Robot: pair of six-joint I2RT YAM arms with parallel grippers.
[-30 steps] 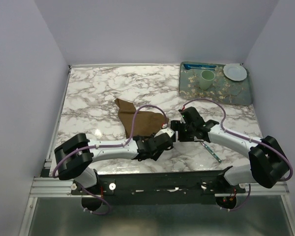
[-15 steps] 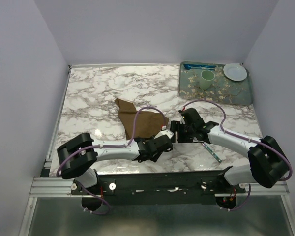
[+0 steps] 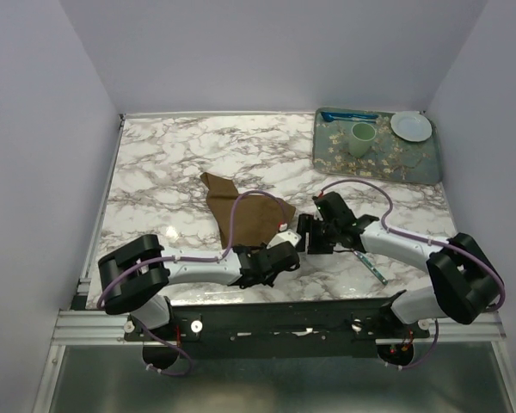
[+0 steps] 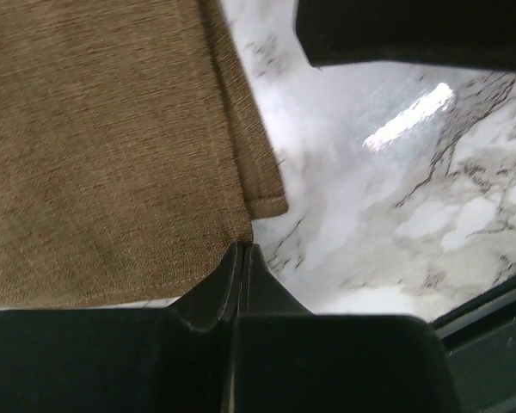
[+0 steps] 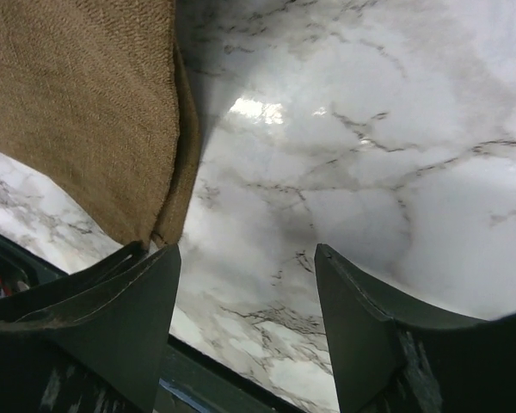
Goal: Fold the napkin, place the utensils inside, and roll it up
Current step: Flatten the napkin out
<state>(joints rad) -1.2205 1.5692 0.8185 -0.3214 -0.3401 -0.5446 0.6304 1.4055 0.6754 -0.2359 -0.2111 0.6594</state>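
The brown napkin (image 3: 245,211) lies crumpled and partly folded over on the marble, near the middle. In the left wrist view its near corner (image 4: 241,225) ends right at the tips of my left gripper (image 4: 242,248), whose jaws are pressed together on that corner. My left gripper (image 3: 280,250) sits at the napkin's near right corner. My right gripper (image 3: 304,237) hovers just right of it, open, with only marble between its fingers (image 5: 245,251); the napkin edge (image 5: 168,172) hangs beside its left finger. The spoon (image 3: 371,267) lies on the marble under the right forearm.
A patterned tray (image 3: 413,159) stands at the back right, holding a green cup (image 3: 362,138), a white plate (image 3: 411,126) and a bright blue utensil (image 3: 348,115). The table's near edge (image 5: 241,379) runs close below both grippers.
My left gripper has shut at the napkin's corner, after standing half open. Both grippers have crept slightly left and nearer. The right jaws have narrowed a little.
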